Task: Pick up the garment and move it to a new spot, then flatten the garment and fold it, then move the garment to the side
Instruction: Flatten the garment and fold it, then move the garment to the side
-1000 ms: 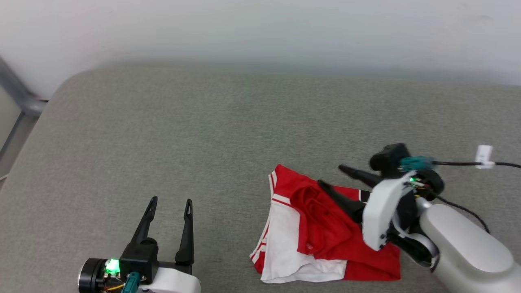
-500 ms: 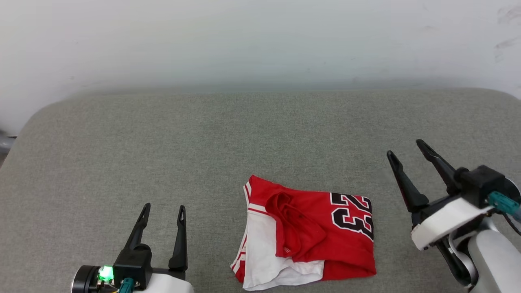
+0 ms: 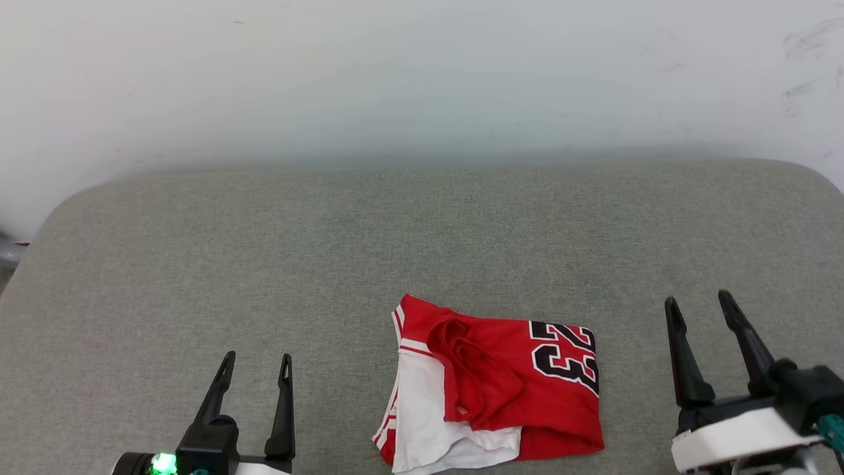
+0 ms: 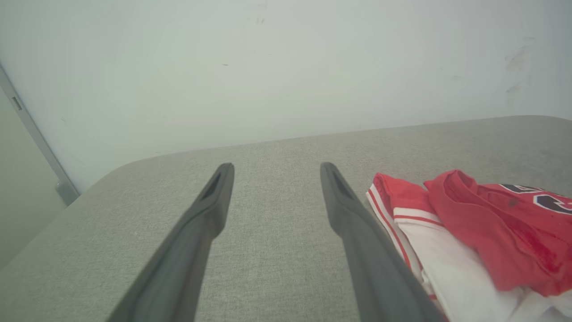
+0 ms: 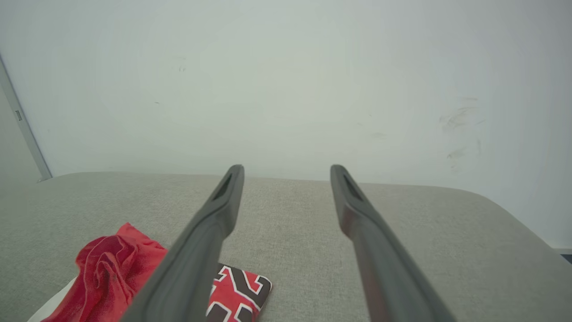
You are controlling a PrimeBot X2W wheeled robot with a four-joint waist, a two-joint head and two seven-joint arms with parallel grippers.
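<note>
The shirt (image 3: 494, 382) lies in a loosely folded bundle on the grey fabric worktop (image 3: 330, 264), near its front edge and between the two arms. Its longer side runs left to right; the white sleeve part faces the left claw (image 3: 257, 359) and the end printed "23" faces the right claw (image 3: 697, 300). Both claws are spread wide and hold nothing, with their fingers pointing toward the pale wall (image 3: 395, 79). The right claw is somewhat nearer, just off the numbered end; the left stands a little further from the sleeve end. Judging by this, the fold is made, though a red lump rides untidily on top, and a sideways move would fall most easily to the right arm reaching in to its left. Nothing lies between either claw and the shirt.
</note>
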